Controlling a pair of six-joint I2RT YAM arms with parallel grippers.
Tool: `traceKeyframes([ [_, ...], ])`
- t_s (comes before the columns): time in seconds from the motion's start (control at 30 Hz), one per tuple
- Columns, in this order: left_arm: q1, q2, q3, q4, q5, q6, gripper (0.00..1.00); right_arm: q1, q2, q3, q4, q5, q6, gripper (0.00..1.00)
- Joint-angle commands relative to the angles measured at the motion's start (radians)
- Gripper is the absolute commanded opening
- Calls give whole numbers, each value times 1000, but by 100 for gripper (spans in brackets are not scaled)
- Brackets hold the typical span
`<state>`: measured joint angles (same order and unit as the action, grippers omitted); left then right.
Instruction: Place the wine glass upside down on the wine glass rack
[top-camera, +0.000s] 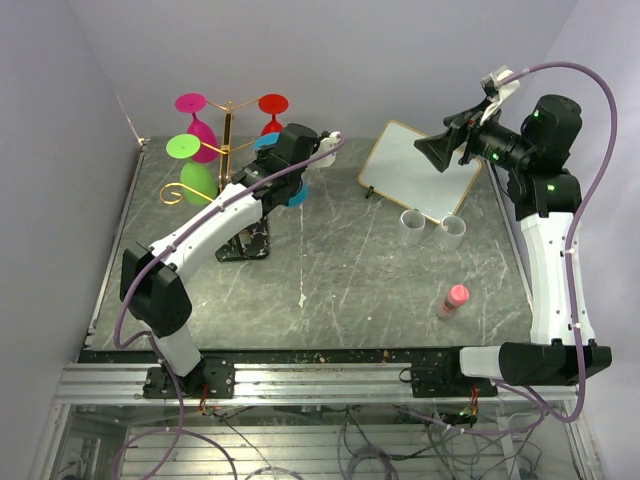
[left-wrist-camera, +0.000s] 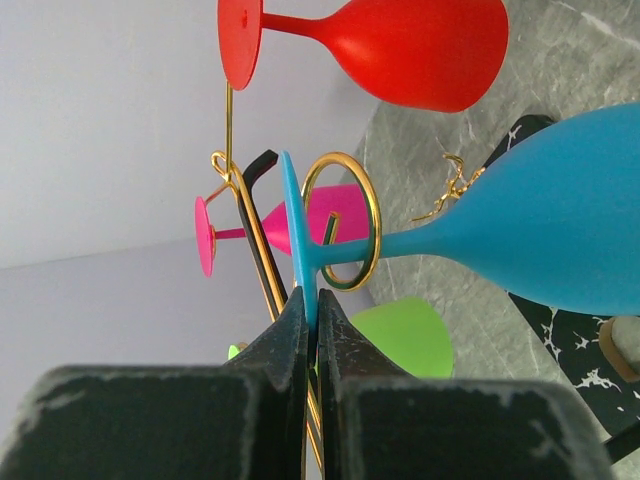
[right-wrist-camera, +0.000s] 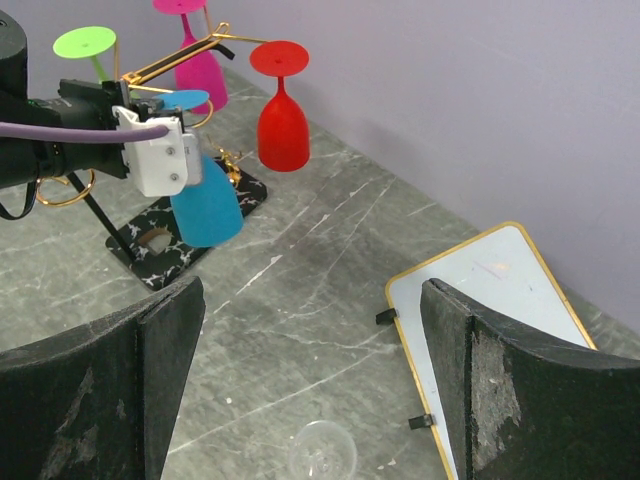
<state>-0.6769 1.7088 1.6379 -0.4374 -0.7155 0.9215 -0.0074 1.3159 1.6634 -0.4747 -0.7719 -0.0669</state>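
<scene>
The blue wine glass (top-camera: 293, 195) hangs bowl-down at the gold wine glass rack (top-camera: 228, 135), which stands on a black base with white marks (top-camera: 245, 243). My left gripper (top-camera: 275, 150) is shut on the edge of the glass's flat foot (left-wrist-camera: 298, 235). In the left wrist view its stem passes through a gold spiral arm end (left-wrist-camera: 340, 220), with the blue bowl (left-wrist-camera: 570, 220) beyond. The right wrist view shows the blue glass (right-wrist-camera: 205, 205) too. My right gripper (top-camera: 440, 150) is open and empty, raised at the back right (right-wrist-camera: 312, 288).
Red (top-camera: 272, 105), pink (top-camera: 195, 125) and green (top-camera: 190, 165) glasses hang on the rack. A white board with a gold rim (top-camera: 420, 170) lies at the back right. Two clear glasses (top-camera: 413, 222) stand in front of it, and a pink bottle (top-camera: 453, 300) stands nearer.
</scene>
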Motion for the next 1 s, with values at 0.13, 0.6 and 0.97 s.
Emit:
traceKeyframes([
  [0.13, -6, -45, -14, 22, -43, 10, 8, -11, -22, -7, 16, 14, -25, 89],
  [0.6, 4, -69, -41, -14, -50, -5, 12, -12, -31, -21, 2, 54, -65, 91],
  [0.97, 5, -15, 5, -92, -83, -47, 19, -13, -44, -35, 0, 63, -76, 91],
])
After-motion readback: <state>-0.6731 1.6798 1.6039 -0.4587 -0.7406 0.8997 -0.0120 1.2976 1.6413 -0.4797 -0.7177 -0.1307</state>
